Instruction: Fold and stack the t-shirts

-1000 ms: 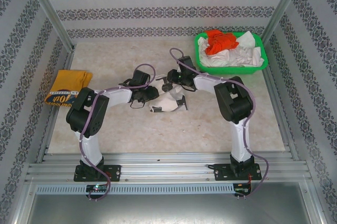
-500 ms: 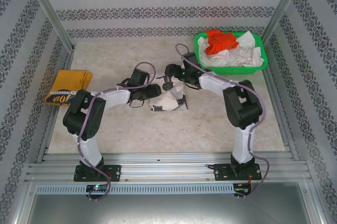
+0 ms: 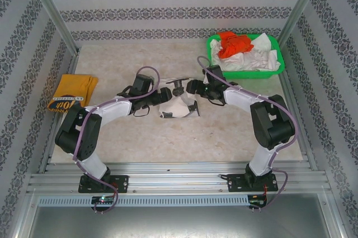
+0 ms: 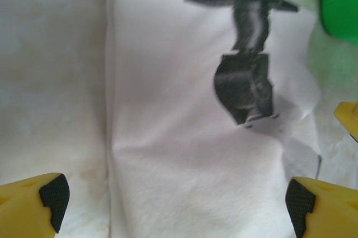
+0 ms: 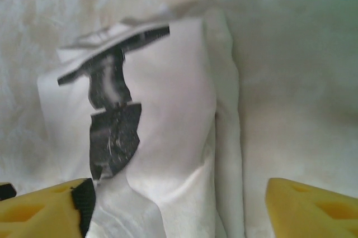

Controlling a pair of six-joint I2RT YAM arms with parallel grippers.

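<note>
White printed shirt (image 3: 178, 107) lies folded mid-table between both arms; left gripper (image 4: 175, 195) and right gripper (image 5: 179, 199) gape open over it, holding nothing; yellow shirt (image 3: 72, 91) lies far left

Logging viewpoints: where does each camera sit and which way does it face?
Top external: above and behind the bases, looking down on the table; left arm and right arm show.
Left wrist: on the left arm, looking down on the white shirt toward the basket; open jaws show.
Right wrist: on the right arm, looking down on the shirt; open jaws show.
Both wrists share the shirt's print.
</note>
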